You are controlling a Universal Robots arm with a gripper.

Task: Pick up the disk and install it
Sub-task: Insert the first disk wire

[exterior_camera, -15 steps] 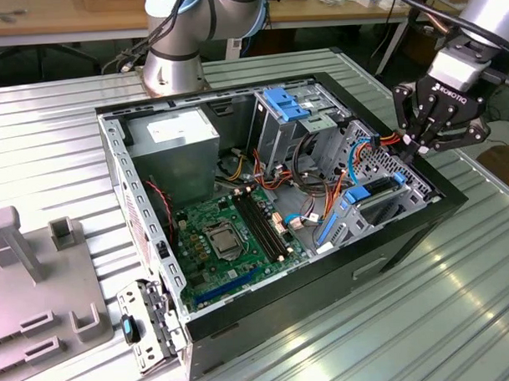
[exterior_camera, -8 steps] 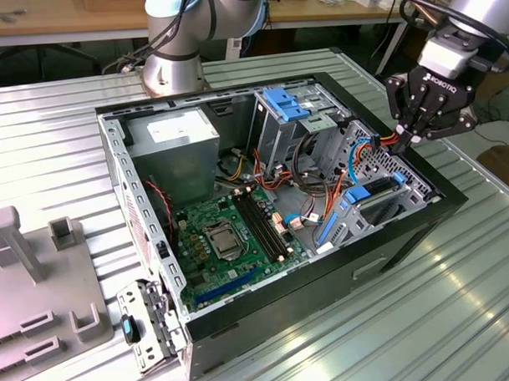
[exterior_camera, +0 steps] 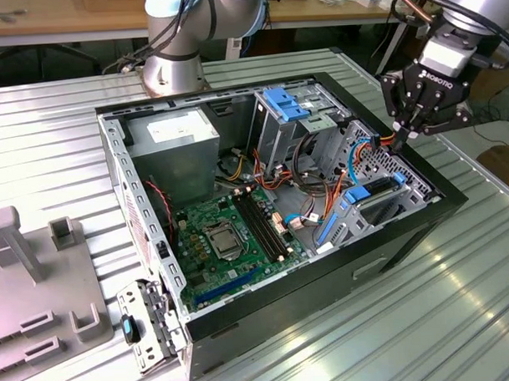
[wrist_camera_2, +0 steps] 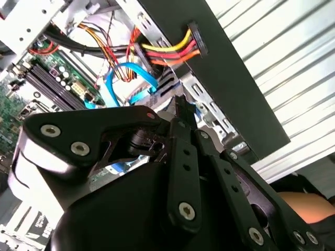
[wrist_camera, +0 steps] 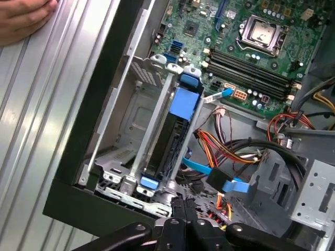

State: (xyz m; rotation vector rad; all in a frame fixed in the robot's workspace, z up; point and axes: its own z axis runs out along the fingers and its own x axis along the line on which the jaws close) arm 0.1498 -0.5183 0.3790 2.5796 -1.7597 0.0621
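1. Location of the disk (wrist_camera: 184, 104): it stands on edge in a drive bay (wrist_camera: 131, 130) just inside the wall of the computer case (exterior_camera: 325, 292) on the exterior view's right. Blue carrier rails frame its dark body.
2. Long axis: in the first wrist view it runs from the near end under the fingers straight away toward the motherboard (exterior_camera: 227, 237), roughly at right angles to that wall.
3. Gripper (exterior_camera: 401, 135): it hangs above the case rim, over the disk's near end and apart from it. The disk lies below and ahead of the tips.
4. Fingers: drawn together to a narrow point, with nothing seen between them.
5. Seating: the disk looks bedded in the bay; I cannot tell whether it is latched.
6. Surroundings: orange and yellow cables (wrist_camera_2: 167, 52) run beside the bay, and a person's hand (wrist_camera: 21, 18) rests on the ribbed table (exterior_camera: 51, 122).
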